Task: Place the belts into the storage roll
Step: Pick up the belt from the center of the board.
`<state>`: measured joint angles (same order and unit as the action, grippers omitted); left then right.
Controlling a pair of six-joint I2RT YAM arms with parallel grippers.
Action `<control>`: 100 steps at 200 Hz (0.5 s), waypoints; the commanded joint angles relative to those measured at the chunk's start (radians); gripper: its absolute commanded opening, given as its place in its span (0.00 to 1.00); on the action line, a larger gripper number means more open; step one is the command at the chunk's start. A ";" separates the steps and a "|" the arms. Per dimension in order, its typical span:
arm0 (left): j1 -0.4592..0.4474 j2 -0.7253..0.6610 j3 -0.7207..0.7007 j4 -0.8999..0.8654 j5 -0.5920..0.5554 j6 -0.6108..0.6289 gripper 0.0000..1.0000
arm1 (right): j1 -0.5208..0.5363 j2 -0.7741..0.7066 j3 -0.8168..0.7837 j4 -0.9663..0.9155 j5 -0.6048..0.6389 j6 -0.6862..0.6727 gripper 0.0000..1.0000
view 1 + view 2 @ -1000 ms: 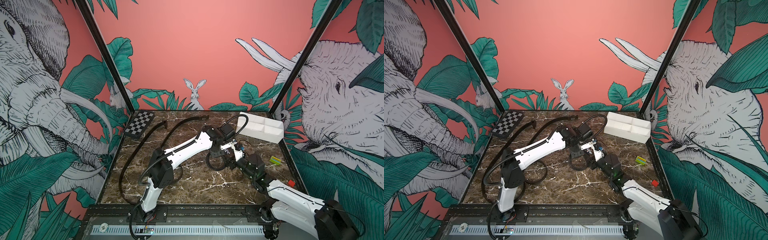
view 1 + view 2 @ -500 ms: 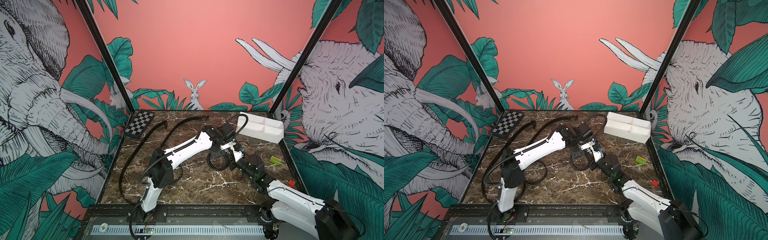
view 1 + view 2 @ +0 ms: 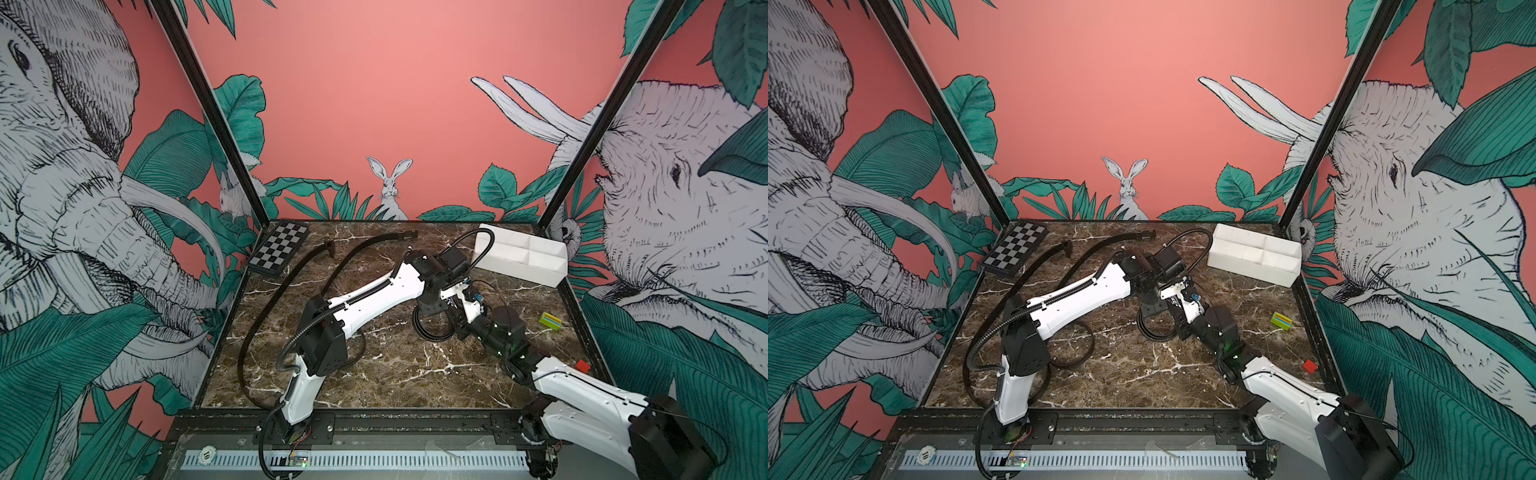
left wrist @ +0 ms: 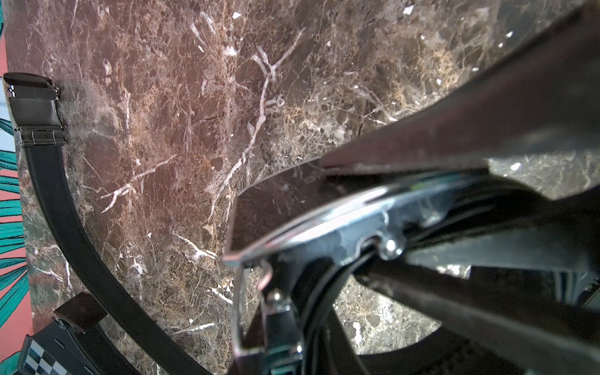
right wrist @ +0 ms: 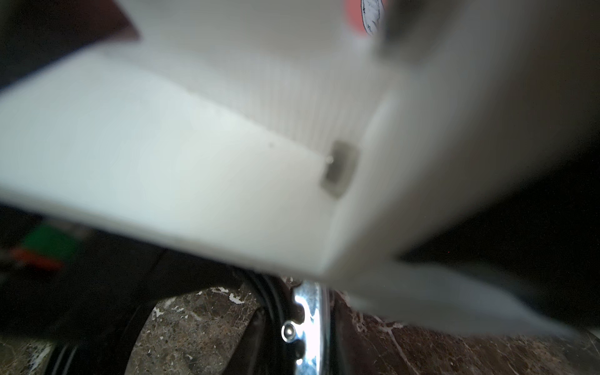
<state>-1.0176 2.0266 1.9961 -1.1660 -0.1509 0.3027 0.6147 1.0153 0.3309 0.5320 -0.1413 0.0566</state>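
As the right tool (image 3: 456, 326) edges closer, the coiled belt (image 3: 430, 338) stays put.

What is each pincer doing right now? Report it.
Left pincer: closed on the coiled belt.
Right pincer: cannot be told.

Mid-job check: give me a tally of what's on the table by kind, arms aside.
Belts: 3
White box: 1
Checkerboard: 1
Small blocks: 2
Total: 7
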 commanded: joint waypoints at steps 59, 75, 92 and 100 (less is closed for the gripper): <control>-0.016 -0.137 -0.028 0.090 0.039 -0.056 0.24 | 0.017 -0.013 0.025 -0.152 0.066 0.010 0.00; -0.016 -0.140 -0.041 0.107 0.036 -0.074 0.36 | 0.017 -0.024 0.030 -0.176 0.087 0.014 0.00; -0.015 -0.150 -0.049 0.125 0.043 -0.087 0.43 | 0.017 -0.040 0.029 -0.205 0.122 0.018 0.00; -0.015 -0.156 -0.054 0.135 0.048 -0.095 0.47 | 0.016 -0.048 0.028 -0.218 0.136 0.018 0.00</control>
<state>-1.0168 1.9827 1.9404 -1.1267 -0.1520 0.2432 0.6258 0.9798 0.3603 0.4320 -0.0631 0.0601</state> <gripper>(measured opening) 0.429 0.260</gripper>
